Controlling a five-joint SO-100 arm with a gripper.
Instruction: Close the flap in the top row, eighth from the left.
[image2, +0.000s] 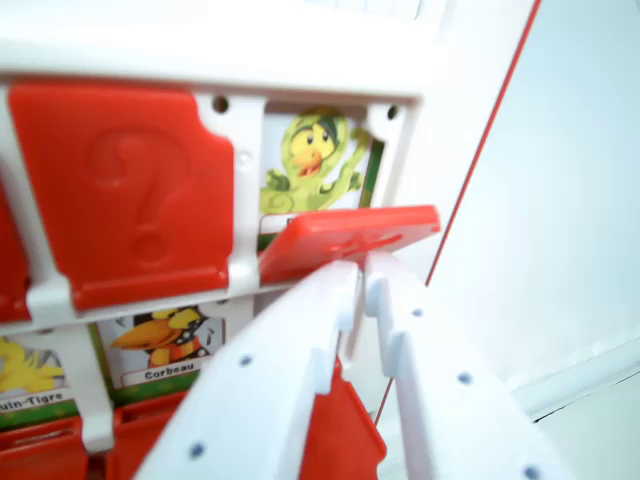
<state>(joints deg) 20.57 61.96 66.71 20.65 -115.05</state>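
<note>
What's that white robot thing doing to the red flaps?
The robot's white hand is pushing up under a red flap at the end of the top row. The flap is partway open and lies nearly flat, so a yellow-green cartoon creature shows behind it. The next flap, with a question mark, is already closed.

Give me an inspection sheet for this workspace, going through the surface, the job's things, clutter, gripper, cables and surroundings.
Surface: white game board frame with rows of hinged red flaps.
Job's things: rightmost top-row flap half raised, lying about edge-on, a yellow-green character card showing behind it. Neighbouring flap with a question mark covers its window.
Clutter: nothing seen.
Gripper: white gripper with fingertips close together, just under the half-raised flap's edge; contact cannot be confirmed.
Cables: nothing seen.
Surroundings: lower row shows a card labelled Corbeau; pale wall at the wrist view's right, with a thin red line.
</note>
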